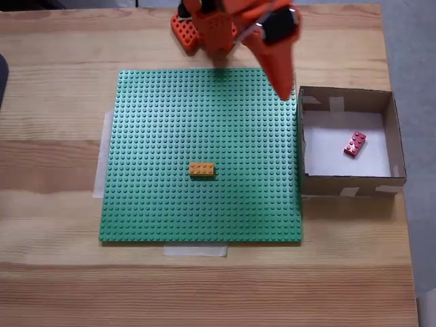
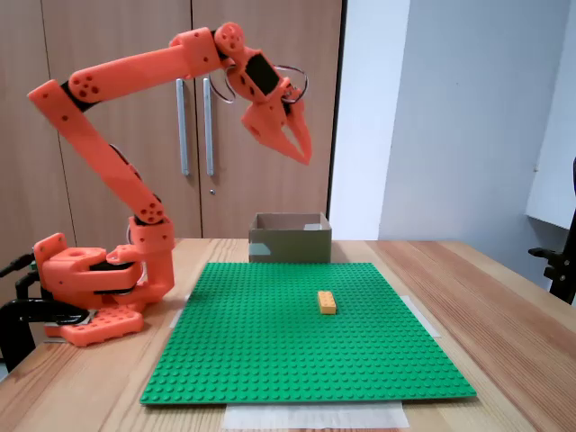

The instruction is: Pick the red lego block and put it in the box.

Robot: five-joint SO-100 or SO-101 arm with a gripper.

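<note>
The red lego block [image 1: 355, 144] lies inside the box [image 1: 394, 136], flat on the white inner floor with its studs up, turned at a slant and sitting toward the right wall as the fixed view from above shows it. In the fixed view from the side the box [image 2: 290, 236] stands at the far edge of the green baseplate [image 2: 297, 351], and its walls hide what lies within. The box rests on the wooden table [image 1: 54, 88] just beside the right edge of the green baseplate [image 1: 170, 122] in the fixed view from above, with pale tape patches on its walls. The hand [image 2: 301, 151] hangs high in the air above the box, well apart from it, pointing downward; its two fingers meet at the tips and nothing is between them. From above, the hand [image 1: 287, 90] shows as an orange wedge whose tip reaches over the baseplate's corner nearest the box, just short of the box's left wall. A yellow-orange brick [image 1: 201, 169] sits on the baseplate near its middle, well away from the box; the side view shows it too [image 2: 327, 302]. The orange arm [image 2: 108, 135] rises from its base [image 2: 90, 279] on the table beside the baseplate, at its top edge in the fixed view from above.
</note>
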